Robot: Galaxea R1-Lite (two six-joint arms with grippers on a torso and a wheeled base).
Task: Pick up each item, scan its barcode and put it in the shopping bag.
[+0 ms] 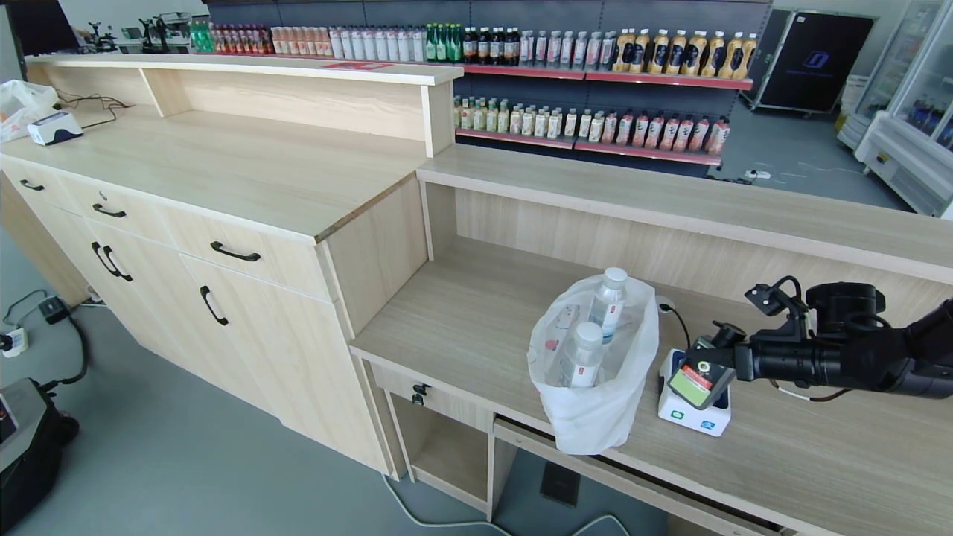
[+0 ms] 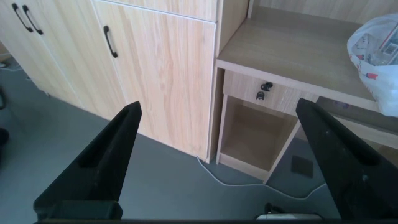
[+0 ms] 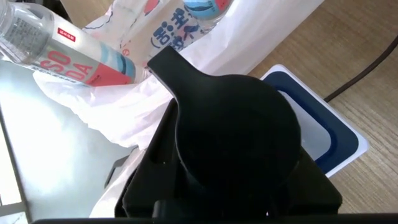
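A white shopping bag [image 1: 595,417] stands on the low wooden counter [image 1: 461,327] with two clear bottles [image 1: 609,298] upright inside it. Just right of the bag sits a white and blue scanner [image 1: 696,418]. My right gripper [image 1: 707,371] hovers over the scanner, shut on a small dark item with a green and red label [image 1: 696,383]. In the right wrist view the dark item [image 3: 236,143] covers most of the scanner [image 3: 329,134], and the bag [image 3: 124,106] with a bottle [image 3: 56,46] lies beside it. My left gripper [image 2: 217,106] hangs open over the floor, left of the counter, with the bag [image 2: 379,50] far off.
A black cable [image 1: 679,320] runs from the scanner to the counter's back wall. A taller counter [image 1: 223,171] with drawers and doors stands to the left, bearing another small device [image 1: 53,126]. Shelves of bottled drinks [image 1: 595,123] line the back.
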